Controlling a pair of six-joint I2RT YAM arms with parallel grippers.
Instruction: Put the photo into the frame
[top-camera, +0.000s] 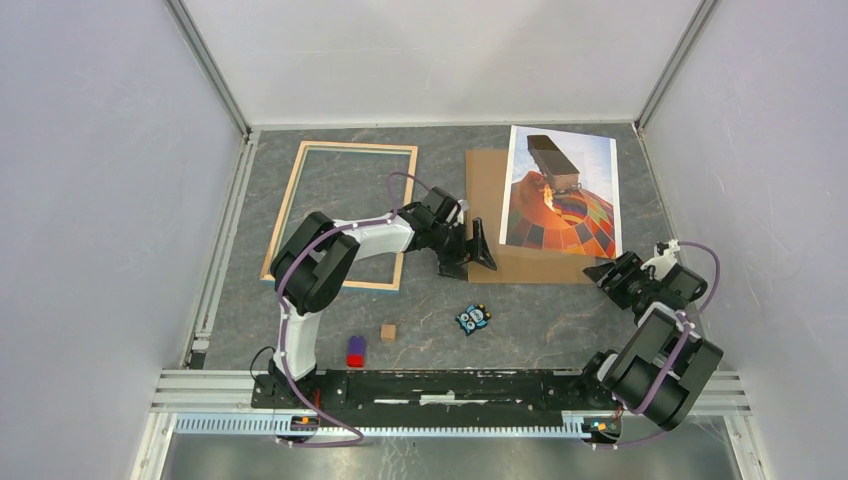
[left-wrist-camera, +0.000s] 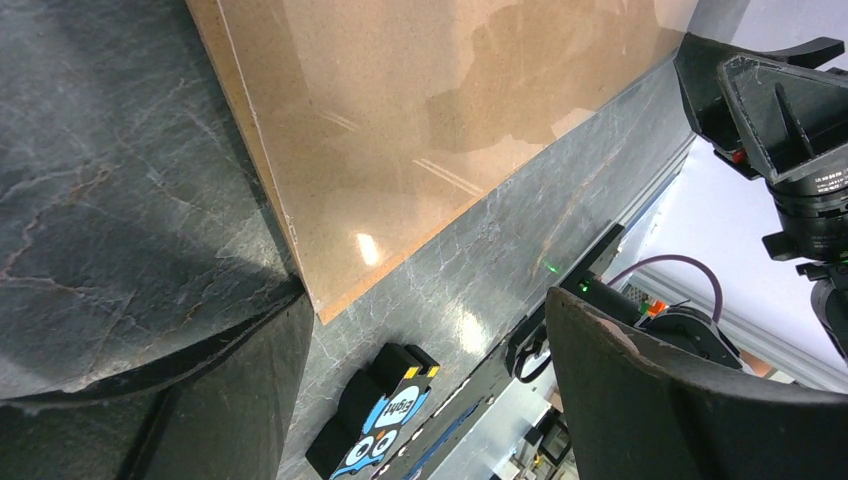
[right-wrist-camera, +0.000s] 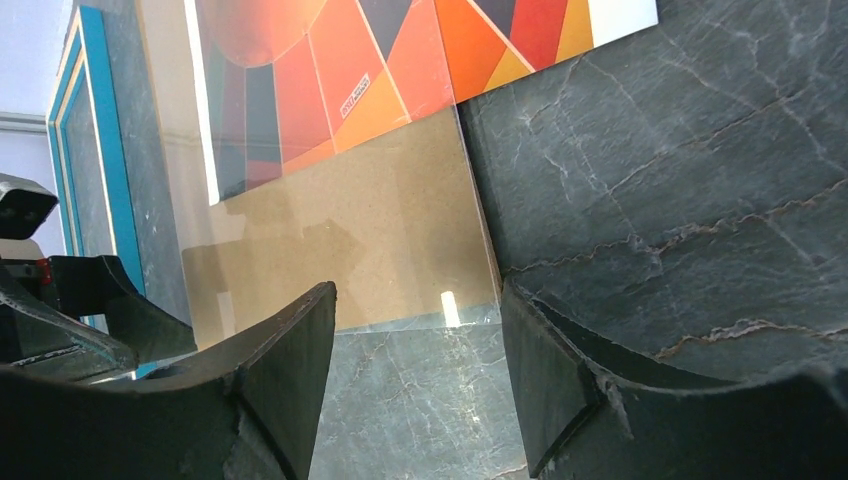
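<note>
Both pairs of jaws stand open: left jaws over the brown board (top-camera: 487, 185)'s lower-left corner, right jaws beside its lower-right. Upper left on the worktop (top-camera: 560, 320) lies the frame (top-camera: 360, 146); the photo (top-camera: 560, 190) rests face-up on the board, upper right, which a clear sheet seems to cover.

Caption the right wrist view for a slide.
Open right gripper faces the photo lying partly on the brown board.

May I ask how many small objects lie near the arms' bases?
3: a red-and-blue block, a wooden cube just right of it, and a blue owl toy farther right; none seems hidden.
</note>
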